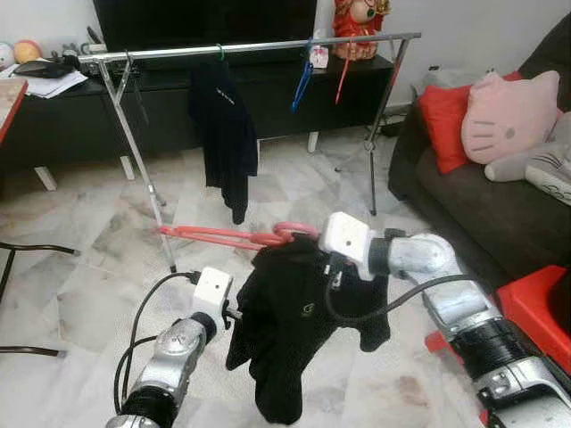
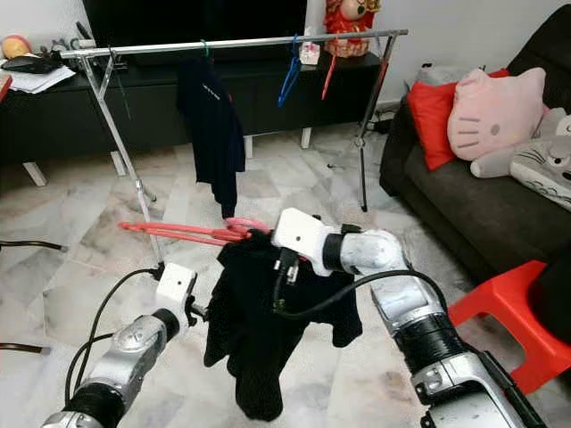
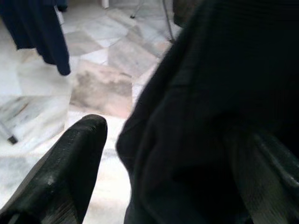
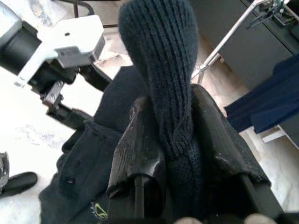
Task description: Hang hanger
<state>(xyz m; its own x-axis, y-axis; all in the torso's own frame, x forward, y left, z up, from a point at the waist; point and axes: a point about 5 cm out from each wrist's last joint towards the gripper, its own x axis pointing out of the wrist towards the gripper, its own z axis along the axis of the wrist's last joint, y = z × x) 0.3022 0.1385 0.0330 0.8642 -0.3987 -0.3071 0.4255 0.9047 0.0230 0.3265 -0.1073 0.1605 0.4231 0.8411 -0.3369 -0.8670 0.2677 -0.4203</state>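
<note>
A black garment (image 1: pixel 285 339) hangs on a pink hanger (image 1: pixel 219 236), held up in mid-air in front of me. My right gripper (image 4: pixel 175 105) is shut on a fold of the garment's ribbed knit cloth at the top, beside the hanger's hook (image 1: pixel 294 232). My left gripper (image 3: pixel 177 154) is open at the garment's left side, with black cloth lying between its two fingers (image 3: pixel 60 177). Farther off stands a metal clothes rack (image 1: pixel 250 46). On its rail hang a dark navy shirt (image 1: pixel 223 134), a blue hanger (image 1: pixel 303 82) and a red hanger (image 1: pixel 343 78).
A dark sofa (image 1: pixel 464 196) with a red cushion and pink cat pillow (image 1: pixel 508 116) is on the right. A red stool (image 1: pixel 535 308) stands close to my right arm. A black TV console (image 1: pixel 53 125) runs behind the rack. Chair legs (image 1: pixel 27 250) show at left.
</note>
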